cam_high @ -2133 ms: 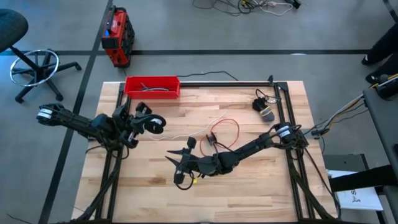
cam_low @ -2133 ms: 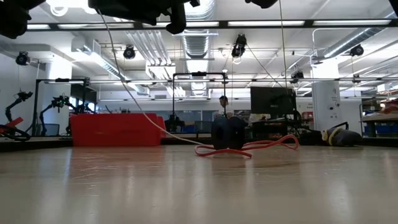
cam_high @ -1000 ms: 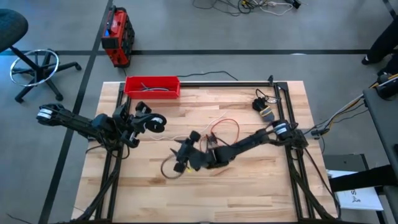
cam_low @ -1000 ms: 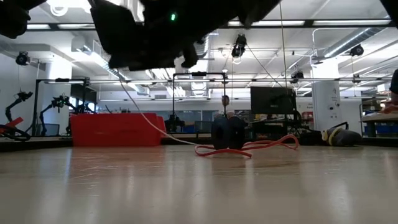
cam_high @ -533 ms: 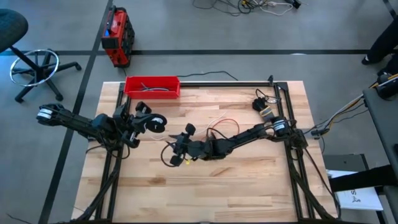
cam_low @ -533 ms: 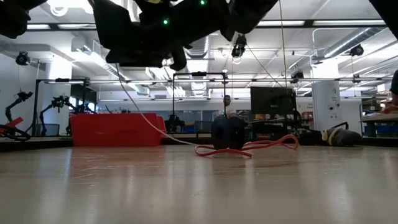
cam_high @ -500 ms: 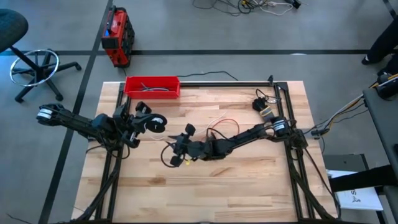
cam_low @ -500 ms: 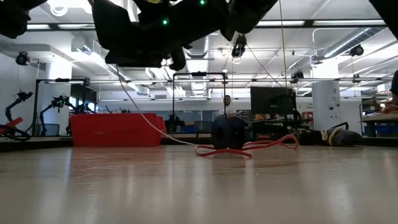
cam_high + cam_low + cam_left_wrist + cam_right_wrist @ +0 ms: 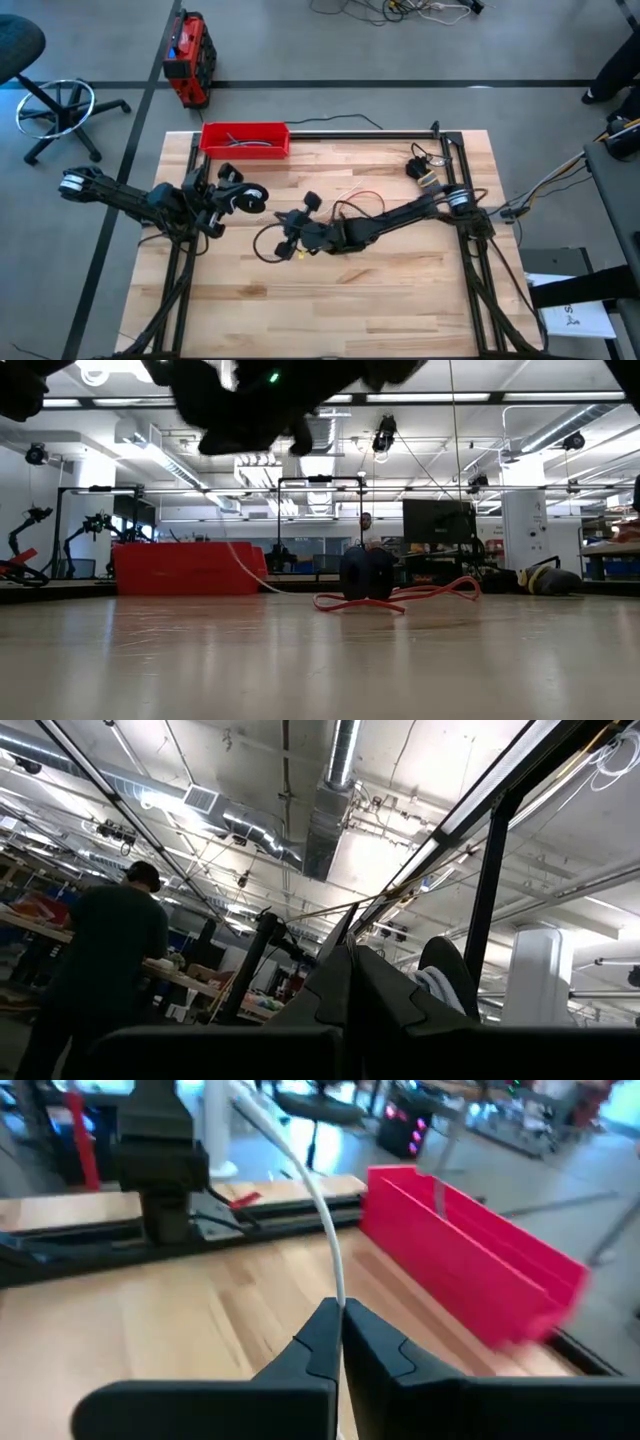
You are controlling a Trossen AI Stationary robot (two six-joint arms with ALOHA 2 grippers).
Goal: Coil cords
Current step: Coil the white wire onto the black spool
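No brand, label or writing can be read in any view.

The right arm reaches low across the middle of the surface [image 9: 400,300], stretched from its base at the surface's right edge. Its right gripper [image 9: 340,1342] is closed on the white cord [image 9: 322,1240]: in the right wrist view the two dark fingers [image 9: 310,1342] meet with the cord pinched at their tips. From the gripper the cord rises forward and away, toward the left arm's post. Ahead of the gripper and to one side stands the red tray [image 9: 470,1275] on the surface.

In the high view the right gripper [image 9: 290,238] sits near the surface's centre, with a loop of black cable [image 9: 262,243] curving just beside it on the side toward the left arm. The red cord [image 9: 362,200] lies in a loose loop just behind the right forearm, toward the far edge. In the low view the red cord [image 9: 440,592] rests flat on the surface beside two small black discs [image 9: 366,574] standing close together, while the white cord [image 9: 245,572] climbs from there up to the dark gripper overhead.

The left arm waits at the surface's left edge, raised, its left gripper [image 9: 250,198] pointing toward the centre and well apart from both cords. In the left wrist view its fingers [image 9: 350,990] stand pressed together, holding nothing, aimed up at the ceiling; a person [image 9: 100,970] stands in the room beyond.
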